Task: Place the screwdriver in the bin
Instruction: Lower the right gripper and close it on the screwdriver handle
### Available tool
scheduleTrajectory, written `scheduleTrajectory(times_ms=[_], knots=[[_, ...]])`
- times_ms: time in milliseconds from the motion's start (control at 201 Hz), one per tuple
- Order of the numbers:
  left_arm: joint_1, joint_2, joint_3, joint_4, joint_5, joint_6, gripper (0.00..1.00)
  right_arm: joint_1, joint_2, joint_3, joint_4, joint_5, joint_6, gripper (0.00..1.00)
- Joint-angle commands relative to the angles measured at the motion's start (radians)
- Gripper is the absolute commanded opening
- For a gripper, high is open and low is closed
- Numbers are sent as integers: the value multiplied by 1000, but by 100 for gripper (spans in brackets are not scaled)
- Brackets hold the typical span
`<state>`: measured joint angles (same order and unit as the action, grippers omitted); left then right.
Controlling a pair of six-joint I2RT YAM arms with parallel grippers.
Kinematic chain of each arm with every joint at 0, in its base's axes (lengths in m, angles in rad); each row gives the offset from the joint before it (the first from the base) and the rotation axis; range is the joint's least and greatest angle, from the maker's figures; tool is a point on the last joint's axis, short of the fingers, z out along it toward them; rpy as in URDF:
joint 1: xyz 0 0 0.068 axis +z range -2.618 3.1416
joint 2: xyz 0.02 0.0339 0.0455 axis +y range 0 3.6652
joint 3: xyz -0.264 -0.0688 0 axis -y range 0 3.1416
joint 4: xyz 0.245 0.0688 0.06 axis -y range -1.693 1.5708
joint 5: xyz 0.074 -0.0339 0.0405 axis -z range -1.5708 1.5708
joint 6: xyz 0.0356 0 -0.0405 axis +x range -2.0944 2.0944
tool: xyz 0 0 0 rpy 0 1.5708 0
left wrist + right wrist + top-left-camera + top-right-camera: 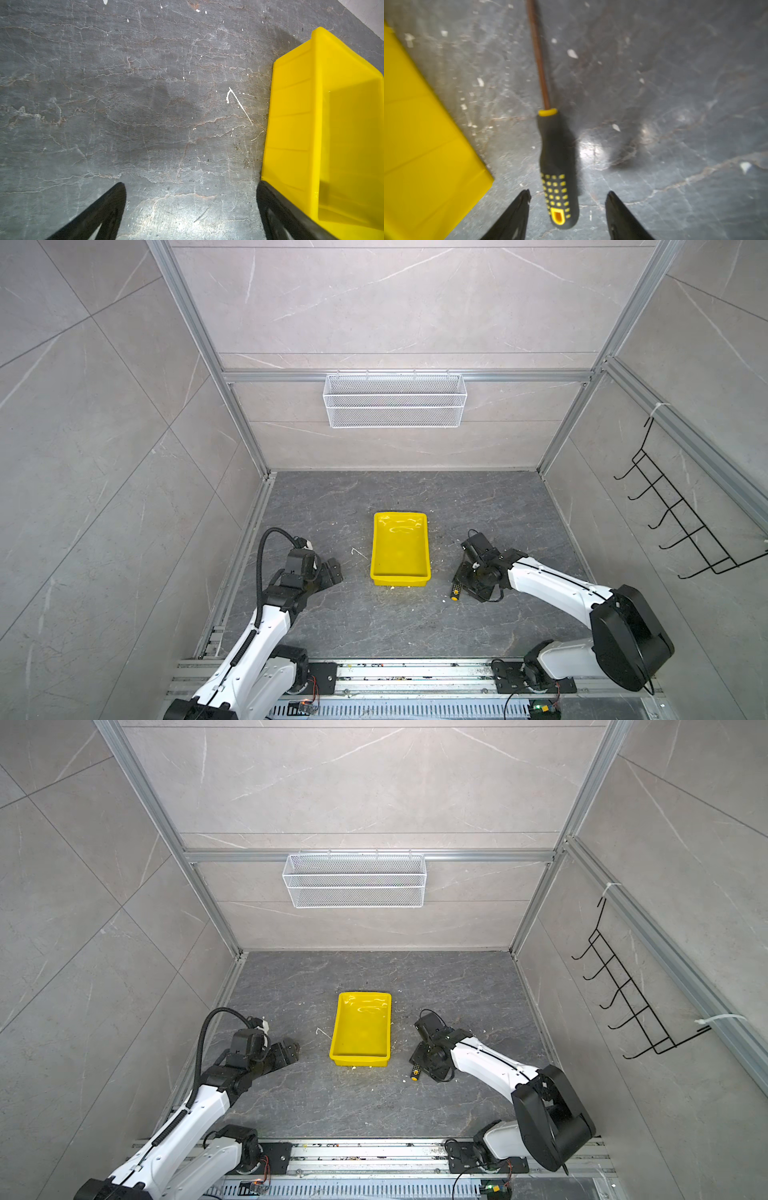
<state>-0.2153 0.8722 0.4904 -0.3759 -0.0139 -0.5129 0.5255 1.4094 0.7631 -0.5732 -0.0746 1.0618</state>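
Right wrist view gave me the closest look, though it was blurred. The screwdriver (558,162) lay on the grey surface (675,104), with the butt of its black, yellow-dotted handle between the two fingertips of the right pincer (568,193). The jaws stood apart, one on each side of the handle. I could see a strip of bare surface between each fingertip and the handle, narrower on the side nearer the bin (425,135). So the right pincer was open around the handle's end and gripped nothing. The thin shaft ran straight away from the pincer and out of the picture. The bin's nearest corner lay just beside one fingertip, apart from the tool.

In both top views the right arm's wrist covered most of the tool. I saw only the butt of the screwdriver (455,593) (414,1073), poking out toward the near edge. It lay to the right of the bin (400,547) (360,1027), near the front right corner, outside the rim and not touching it.

The left pincer (191,184) had its jaws spread wide with only bare surface between them. In both top views the left pincer (332,570) (291,1050) sat left of the bin, so the bin lay between it and the screwdriver.
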Motion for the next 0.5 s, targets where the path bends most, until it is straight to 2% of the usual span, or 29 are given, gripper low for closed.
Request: scheduleTrajectory(times_ms=[0,169,383,497], knots=[[0,-8,5,-2,18,-6,100,7,28,32,-56,62,-4,59],[1,-32,-8,-6,-22,-28,100,14,43,21,-28,24,10,52],[1,-11,11,-30,-34,-33,100,31,95,52,-9,46,-28,52],[0,10,38,-82,-105,-58,100,38,140,50,25,19,-14,52]])
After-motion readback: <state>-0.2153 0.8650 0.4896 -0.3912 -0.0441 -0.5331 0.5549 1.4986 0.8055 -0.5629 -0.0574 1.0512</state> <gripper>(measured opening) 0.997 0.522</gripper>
